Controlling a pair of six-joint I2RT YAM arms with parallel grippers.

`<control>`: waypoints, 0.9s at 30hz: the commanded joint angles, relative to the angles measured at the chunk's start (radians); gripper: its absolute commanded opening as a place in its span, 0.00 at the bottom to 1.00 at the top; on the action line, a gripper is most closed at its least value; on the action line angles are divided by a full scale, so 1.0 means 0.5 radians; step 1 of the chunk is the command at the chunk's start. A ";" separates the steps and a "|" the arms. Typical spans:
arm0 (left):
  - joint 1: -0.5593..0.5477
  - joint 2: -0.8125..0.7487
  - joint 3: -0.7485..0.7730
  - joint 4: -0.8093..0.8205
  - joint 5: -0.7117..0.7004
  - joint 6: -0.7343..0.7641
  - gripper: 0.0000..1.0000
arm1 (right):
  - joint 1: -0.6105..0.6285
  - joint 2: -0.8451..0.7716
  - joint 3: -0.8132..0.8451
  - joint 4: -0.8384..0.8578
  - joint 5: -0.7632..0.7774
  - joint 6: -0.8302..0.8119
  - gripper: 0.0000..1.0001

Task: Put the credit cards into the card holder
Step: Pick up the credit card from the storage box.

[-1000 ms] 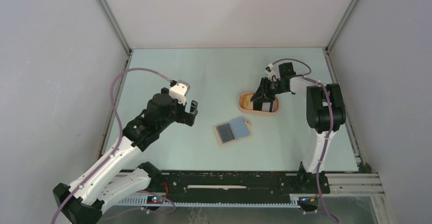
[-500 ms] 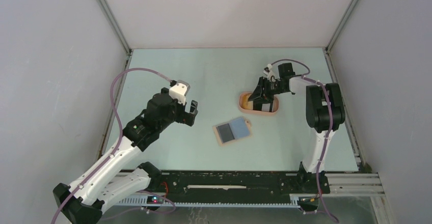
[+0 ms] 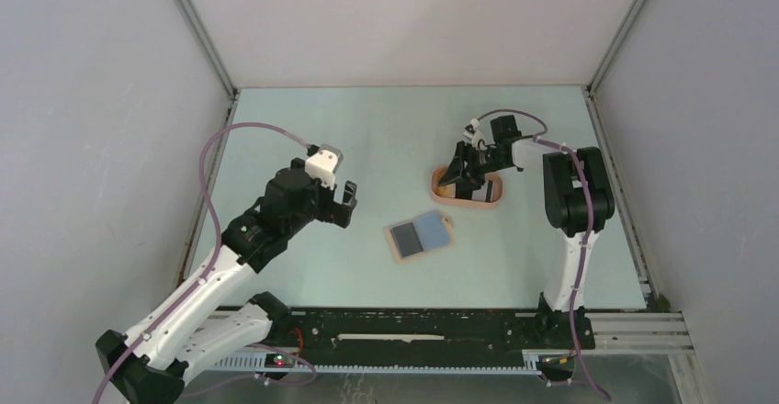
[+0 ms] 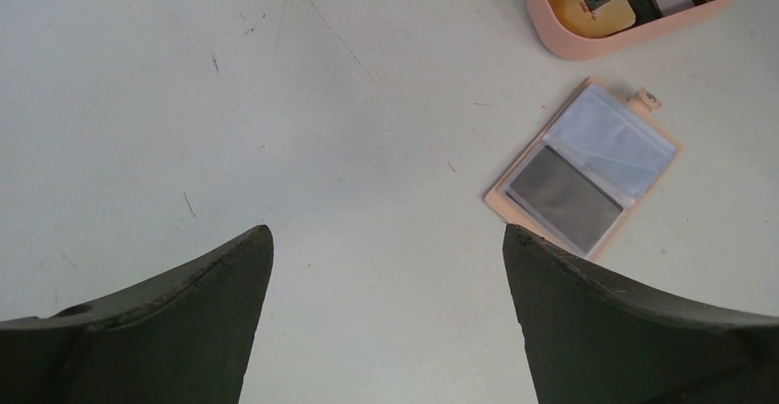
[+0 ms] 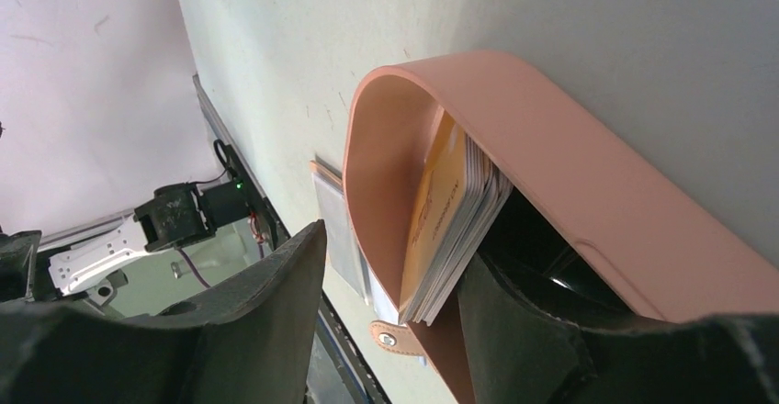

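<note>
Top external, card holder (image 3: 419,235): long axis diagonal, tab toward far-right desk (image 3: 303,129) corner.
Credit cards (image 5: 455,230): edge-up in tray (image 5: 588,193).
Right fingers (image 5: 248,331): half-open, empty.
Left fingers (image 4: 165,321): wide, empty.

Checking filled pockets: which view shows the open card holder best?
Left wrist view: the card holder lies open and flat, its clear sleeves, one dark card and snap tab visible. Top external shows it small. Right wrist catches only its edge and tab past the pink tray.

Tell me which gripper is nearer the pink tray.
Right. The right gripper is at the tray, one finger inside it beside the cards; the left gripper hangs well off to the tray's left, beyond the open card holder.
</note>
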 commanded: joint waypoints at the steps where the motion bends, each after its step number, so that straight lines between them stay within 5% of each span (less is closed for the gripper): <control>1: 0.019 -0.002 -0.021 0.048 0.024 0.039 1.00 | 0.037 0.068 0.059 0.021 -0.051 0.054 0.62; 27: 0.029 0.021 -0.027 0.048 0.007 0.042 1.00 | -0.146 -0.082 0.059 -0.068 -0.050 0.013 0.55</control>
